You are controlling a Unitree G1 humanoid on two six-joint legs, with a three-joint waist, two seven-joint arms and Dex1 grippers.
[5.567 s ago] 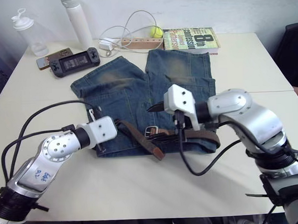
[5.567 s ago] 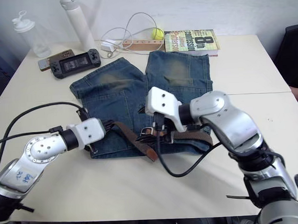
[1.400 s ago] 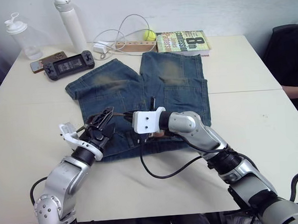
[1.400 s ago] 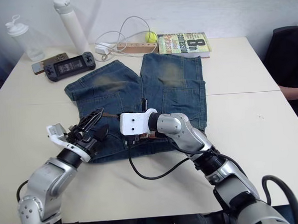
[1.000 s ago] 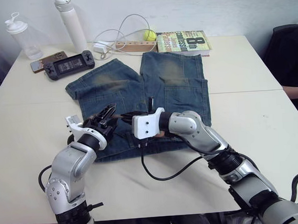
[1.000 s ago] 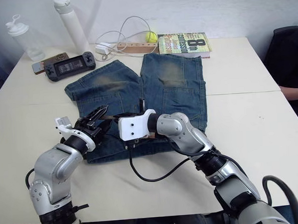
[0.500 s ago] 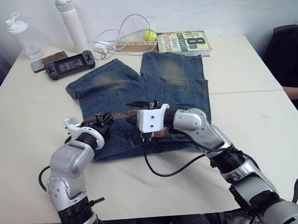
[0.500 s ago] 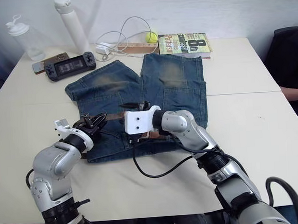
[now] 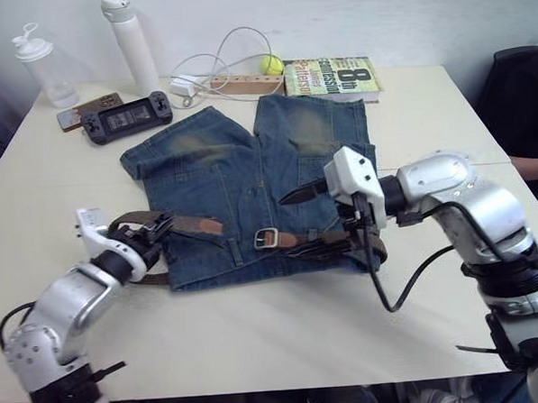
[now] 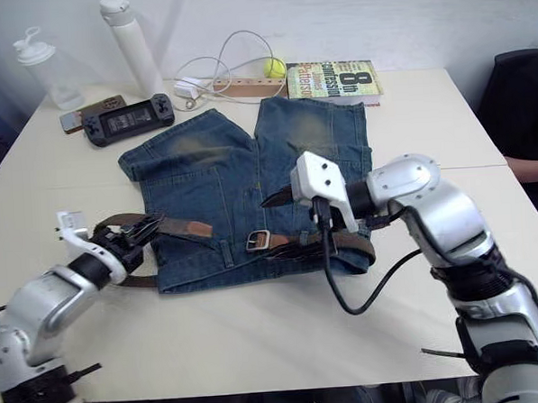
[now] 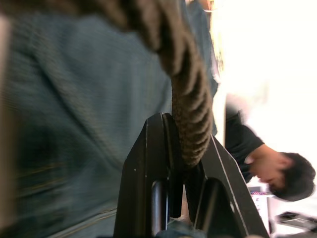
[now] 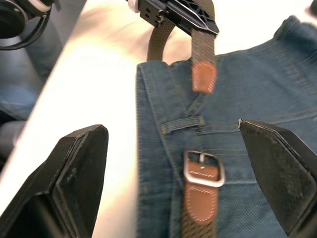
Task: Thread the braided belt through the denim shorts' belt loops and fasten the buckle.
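Table (image 9: 259, 346): cream top, carrying at its far edge, well beyond the fingers, a clear shaker bottle (image 9: 41, 64), an upright white bottle (image 9: 127, 39), a phone (image 9: 77, 110) touching a black handheld game console (image 9: 126, 116), a white cable (image 9: 209, 62) coiled by a wooden power strip (image 9: 237, 82), a yellow-green ball (image 9: 269, 65) and a book (image 9: 339, 75) lying flat. A person (image 11: 270, 166) in dark clothing is seen past the left fingers in the left wrist view.

A book (image 9: 333, 75) is lying at the desk's (image 9: 257, 319) twelve o'clock edge, its cover showing a large "8" and the partly readable word "Patterson". Nothing else is carrying readable text.
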